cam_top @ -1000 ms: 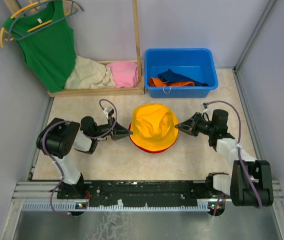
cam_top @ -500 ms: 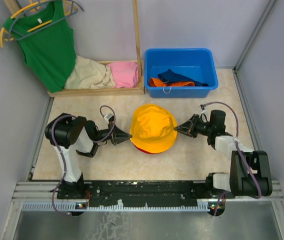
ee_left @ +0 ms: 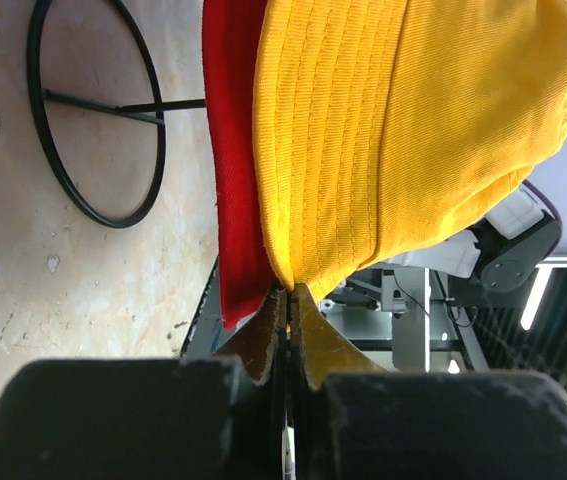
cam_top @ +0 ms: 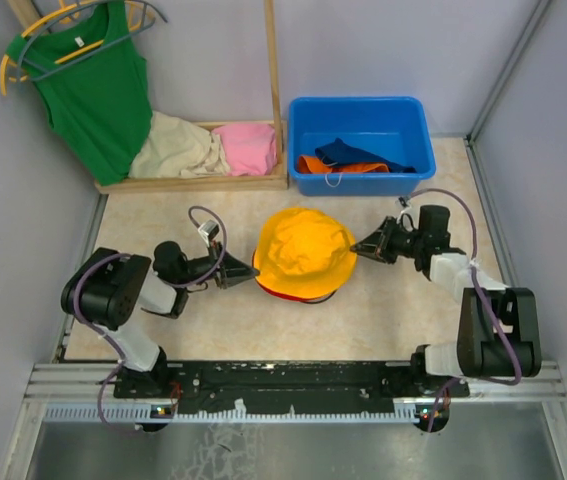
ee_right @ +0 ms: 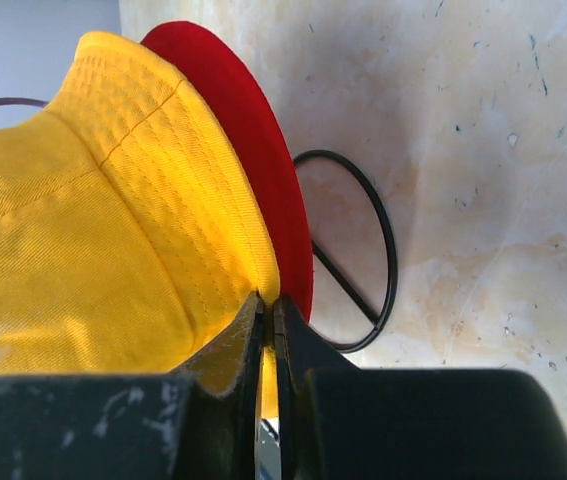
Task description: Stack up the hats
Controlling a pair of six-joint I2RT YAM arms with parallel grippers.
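A yellow-orange hat (cam_top: 305, 250) sits over a red hat (cam_top: 285, 292) in the middle of the floor, on a black wire stand (ee_left: 93, 120). Only the red hat's brim shows under the yellow one. My left gripper (cam_top: 253, 272) is shut on the yellow hat's brim at its left side; in the left wrist view the yellow hat (ee_left: 403, 130) is pinched at the tips of the left gripper (ee_left: 288, 292), beside the red hat (ee_left: 233, 150). My right gripper (cam_top: 355, 247) is shut on the brim at the right side. A navy hat (cam_top: 358, 153) and an orange hat (cam_top: 333, 166) lie in the blue bin (cam_top: 361, 108).
A wooden rack (cam_top: 268, 90) at the back left holds beige (cam_top: 175, 148) and pink (cam_top: 247, 146) folded clothes. A green tank top (cam_top: 93, 90) hangs on a hanger. Grey walls close in both sides.
Both grippers have kept hold of the yellow hat's brim. The hat has shifted slightly left and back, and less of the red brim shows. Both arms have swung a little.
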